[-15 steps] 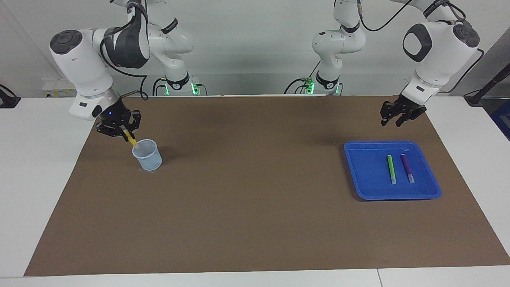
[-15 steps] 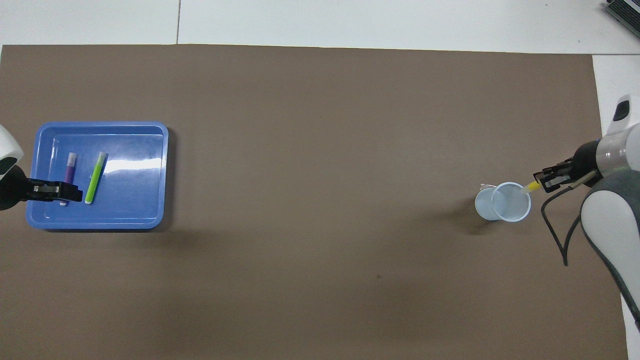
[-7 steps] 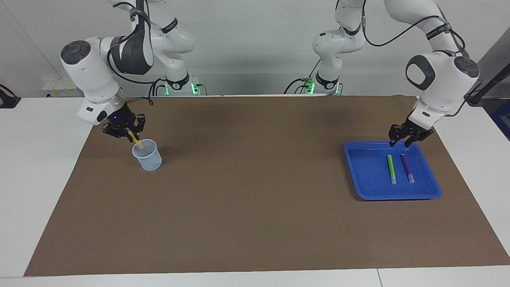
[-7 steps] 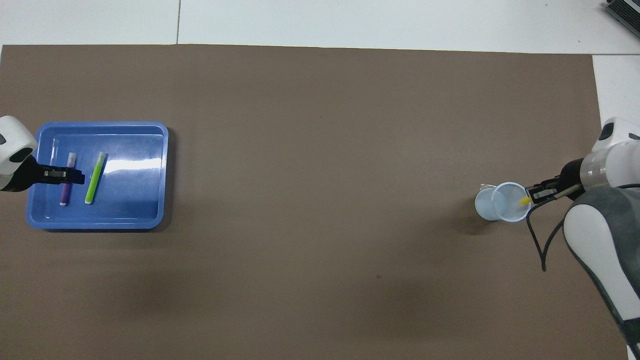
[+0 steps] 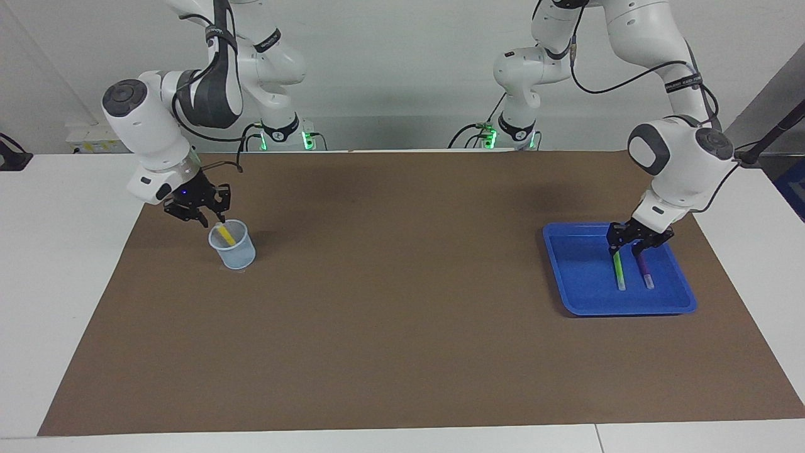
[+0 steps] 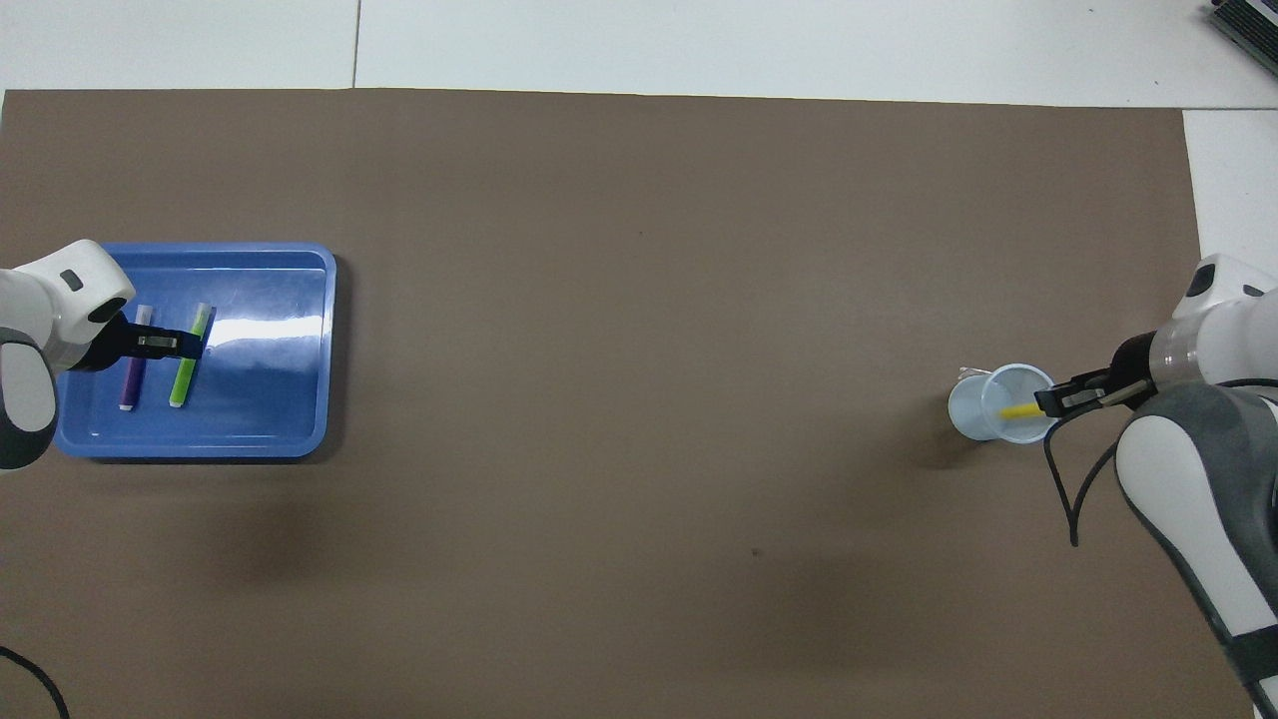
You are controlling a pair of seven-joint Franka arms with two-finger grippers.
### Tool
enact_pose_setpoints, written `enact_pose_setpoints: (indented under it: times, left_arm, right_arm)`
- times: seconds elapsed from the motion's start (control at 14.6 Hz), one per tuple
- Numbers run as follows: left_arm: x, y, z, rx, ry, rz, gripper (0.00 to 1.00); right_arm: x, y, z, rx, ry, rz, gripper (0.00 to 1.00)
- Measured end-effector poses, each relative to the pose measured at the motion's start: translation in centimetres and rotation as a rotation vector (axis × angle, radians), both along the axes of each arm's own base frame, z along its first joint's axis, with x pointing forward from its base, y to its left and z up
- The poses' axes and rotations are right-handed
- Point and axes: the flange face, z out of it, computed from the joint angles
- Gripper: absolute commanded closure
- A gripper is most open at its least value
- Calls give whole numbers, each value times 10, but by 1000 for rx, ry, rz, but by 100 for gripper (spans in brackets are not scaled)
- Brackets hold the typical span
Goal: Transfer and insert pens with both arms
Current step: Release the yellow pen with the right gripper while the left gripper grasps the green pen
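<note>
Found the yellow pen (image 5: 224,234) inside the pale translucent cup (image 5: 238,255), leaning at a slant with its upper end against the rim nearest the robots. Saw the cup upright on the brown mat (image 5: 402,314), toward the right arm's end of the table (image 5: 63,283). Placed the right gripper (image 5: 210,217) just above that rim, pointing straight down at the pen's upper end. Found its jaws apart and opening, not closed on the pen, but could not tell whether they touched it at all. Found the blue tray (image 5: 578,277) toward the left arm's end of the table, with the green pen (image 5: 619,274) and the purple pen (image 5: 646,274) lying flat in it side by side, close but apart, whitish caps pointing away from the robots. Placed the left gripper (image 5: 627,246) low above the tray, pointing down over the middles of those two pens, and in the overhead view mostly over the green one. Read its jaws as apart, one finger over the green pen and the other toward the purple. Saw nothing clamped between them. Saw that neither finger touched a pen or the tray floor.
</note>
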Motion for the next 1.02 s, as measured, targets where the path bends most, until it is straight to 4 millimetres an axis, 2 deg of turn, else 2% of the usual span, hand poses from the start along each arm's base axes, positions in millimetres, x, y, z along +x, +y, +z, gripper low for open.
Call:
enact_pose_setpoints:
  times: [0.14, 0.27, 0.55, 0.68, 0.75, 0.82, 0.96, 1.02]
  left_arm:
    - [3, 6, -15, 4, -1, -2, 46]
    - [5, 11, -24, 9, -10, -5, 45]
    - [9, 13, -34, 16, -30, -7, 46]
    - [11, 13, -41, 20, -40, -7, 50]
    - [12, 13, -45, 21, -44, -7, 56]
    - [13, 13, -50, 22, -44, -8, 67]
    - [14, 12, -50, 23, -51, -10, 100]
    - [14, 12, -49, 24, -54, -10, 100]
  right_arm:
    - [0, 1, 1, 2, -1, 0, 32]
    - [1, 8, 11, 76, -2, -32, 32]
    - [8, 29, 72, 298, -66, -94, 31]
    - [15, 44, 97, 388, -113, -130, 31]
    - [20, 57, 107, 424, -134, -162, 32]
    - [26, 76, 114, 447, -157, -191, 32]
    - [34, 125, 121, 486, -183, -248, 32]
    - [34, 150, 122, 515, -174, -279, 32]
